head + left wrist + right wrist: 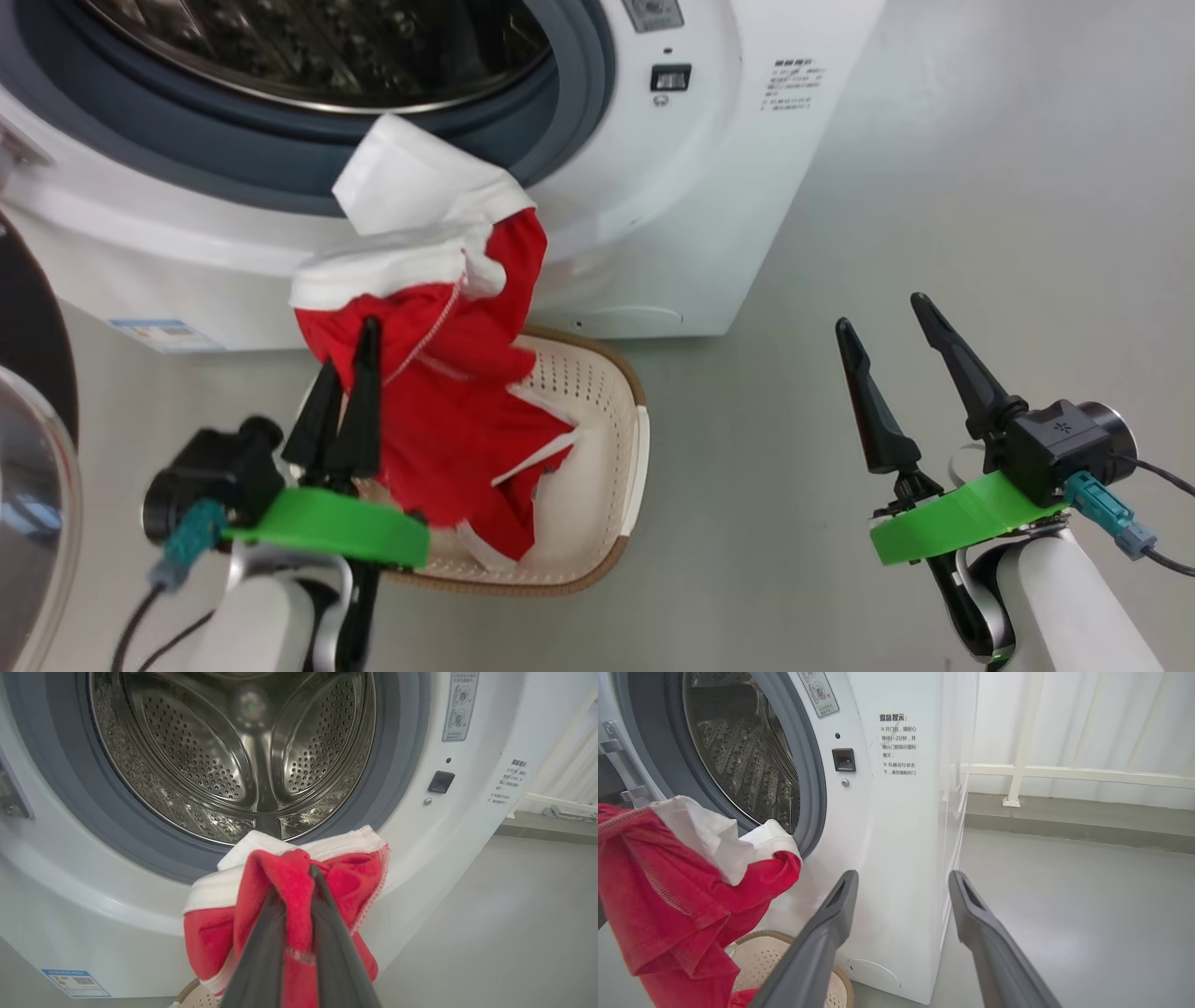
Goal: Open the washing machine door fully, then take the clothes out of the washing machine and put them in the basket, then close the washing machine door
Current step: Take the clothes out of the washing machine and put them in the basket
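While left tool [349,347] grips clothes [457,420], they hang abv basket [607,401].

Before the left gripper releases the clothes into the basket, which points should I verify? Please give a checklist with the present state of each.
1. Grip: left gripper shut on clothes: ok.
2. Place: clothes hang over basket: ok.
3. Snag: white cloth free of washing machine: cannot tell.
4. Nothing left in drum: cannot tell; none seen, but clothes hide its lower front edge.
5. Other arm: right gripper open, away from basket: ok.
6. Path: door open, off to the side: ok.
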Robot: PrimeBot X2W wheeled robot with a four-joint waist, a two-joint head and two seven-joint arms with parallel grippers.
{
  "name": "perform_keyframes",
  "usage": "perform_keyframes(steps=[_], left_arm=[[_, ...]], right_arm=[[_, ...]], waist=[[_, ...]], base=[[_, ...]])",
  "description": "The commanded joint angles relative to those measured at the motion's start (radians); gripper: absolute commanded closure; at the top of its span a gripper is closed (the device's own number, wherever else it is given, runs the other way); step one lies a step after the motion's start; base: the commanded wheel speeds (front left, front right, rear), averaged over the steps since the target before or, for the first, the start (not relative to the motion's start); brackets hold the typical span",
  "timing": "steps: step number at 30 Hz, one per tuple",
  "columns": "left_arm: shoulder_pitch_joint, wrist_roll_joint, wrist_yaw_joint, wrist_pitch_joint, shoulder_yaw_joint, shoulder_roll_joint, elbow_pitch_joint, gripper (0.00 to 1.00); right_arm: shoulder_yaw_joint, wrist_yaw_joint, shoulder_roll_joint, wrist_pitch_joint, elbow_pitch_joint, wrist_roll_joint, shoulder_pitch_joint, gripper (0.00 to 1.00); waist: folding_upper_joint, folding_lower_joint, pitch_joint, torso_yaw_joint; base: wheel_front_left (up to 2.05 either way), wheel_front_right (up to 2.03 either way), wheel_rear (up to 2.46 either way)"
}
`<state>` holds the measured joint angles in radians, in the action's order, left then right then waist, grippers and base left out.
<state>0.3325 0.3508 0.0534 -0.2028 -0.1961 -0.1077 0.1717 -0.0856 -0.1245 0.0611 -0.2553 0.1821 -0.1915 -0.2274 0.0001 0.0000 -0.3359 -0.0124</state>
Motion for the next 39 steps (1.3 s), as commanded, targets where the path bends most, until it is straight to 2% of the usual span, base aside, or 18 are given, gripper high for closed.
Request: perform_keyframes(steps=[1, 11, 23, 29, 34, 39], left_arm=[[0.054, 0.020, -0.015, -0.008, 0.034, -0.009, 0.018, 1.00], [0.183, 0.047, -0.054, -0.040, 0.033, 0.011, 0.294, 1.00], [0.340, 0.056, -0.097, -0.051, 0.010, 0.027, 0.730, 1.00], [0.413, 0.059, -0.134, -0.013, -0.022, 0.035, 0.926, 1.00], [0.452, 0.063, -0.146, 0.020, -0.037, 0.037, 1.041, 1.00], [0.465, 0.067, -0.143, 0.036, -0.042, 0.029, 1.088, 1.00]], right_arm=[[-0.024, -0.006, -0.002, -0.006, -0.024, 0.001, -0.019, 0.00], [-0.022, -0.006, 0.003, -0.006, -0.027, 0.006, -0.057, 0.00], [-0.036, -0.006, 0.003, -0.006, -0.025, 0.003, -0.091, 0.00], [-0.043, -0.006, -0.002, -0.006, -0.016, -0.006, -0.098, 0.00], [-0.049, -0.006, -0.005, -0.006, -0.012, -0.011, -0.109, 0.00], [-0.055, -0.006, -0.008, -0.006, -0.011, -0.016, -0.120, 0.00]], waist=[[-0.0001, 0.0000, -0.049, 0.005], [-0.0001, 0.0000, -0.137, 0.012], [-0.0001, 0.0000, -0.197, 0.046], [-0.0001, 0.0000, -0.218, 0.071], [-0.0001, 0.0000, -0.239, 0.094], [-0.0001, 0.0000, -0.261, 0.118]], base=[[0.00, 0.00, 0.00], [0.00, 0.00, 0.00], [0.00, 0.00, 0.00], [0.00, 0.00, 0.00], [0.00, 0.00, 0.00], [0.00, 0.00, 0.00]])
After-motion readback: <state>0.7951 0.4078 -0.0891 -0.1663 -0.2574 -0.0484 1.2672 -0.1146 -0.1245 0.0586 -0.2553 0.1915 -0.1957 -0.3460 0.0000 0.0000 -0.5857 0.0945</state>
